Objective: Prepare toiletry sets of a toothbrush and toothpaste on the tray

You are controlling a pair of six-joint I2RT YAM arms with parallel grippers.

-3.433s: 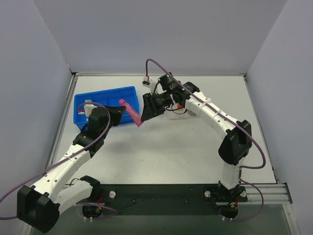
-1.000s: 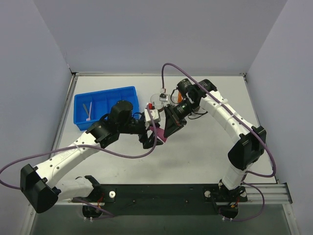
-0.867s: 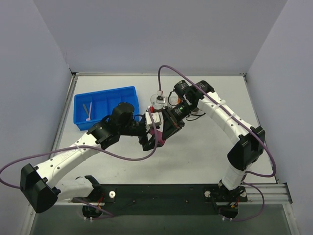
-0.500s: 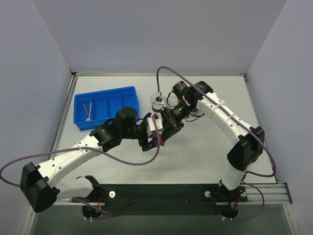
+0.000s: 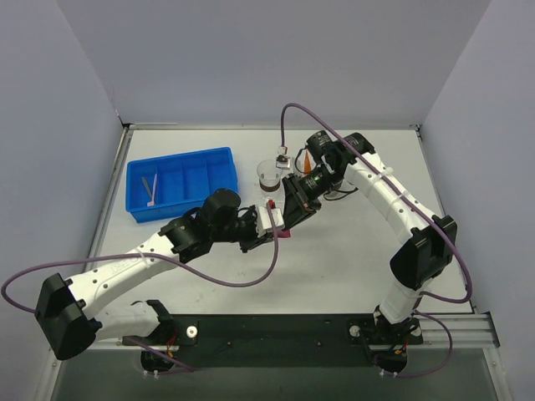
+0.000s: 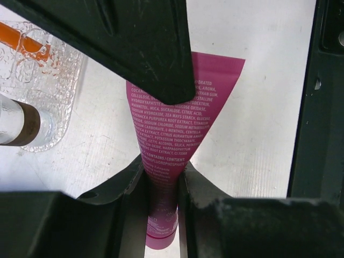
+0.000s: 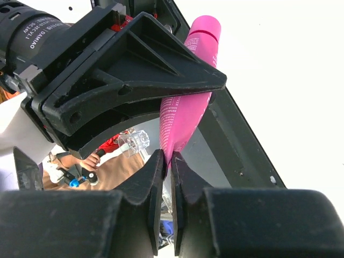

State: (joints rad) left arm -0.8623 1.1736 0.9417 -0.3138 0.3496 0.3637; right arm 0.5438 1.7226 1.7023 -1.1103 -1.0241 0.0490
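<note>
The left hand (image 6: 161, 171) pinches the pink toothpaste (image 6: 171, 121) near its cap, at the middle of the surface (image 5: 334, 259). The right hand (image 7: 166, 158), reaching in from 1 o'clock, is pressed onto the same tube's flat crimped end. Just beyond them lies the tray (image 6: 56, 97), with the orange toothpaste (image 6: 24, 42) in it. Farther off at 10 o'clock, the toothbrush (image 5: 151, 185) lies in the blue bin (image 5: 192, 163).

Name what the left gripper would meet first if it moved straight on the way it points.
Probably the right gripper, pinching the flat end of the pink tube that the left gripper holds; depth is unclear.
</note>
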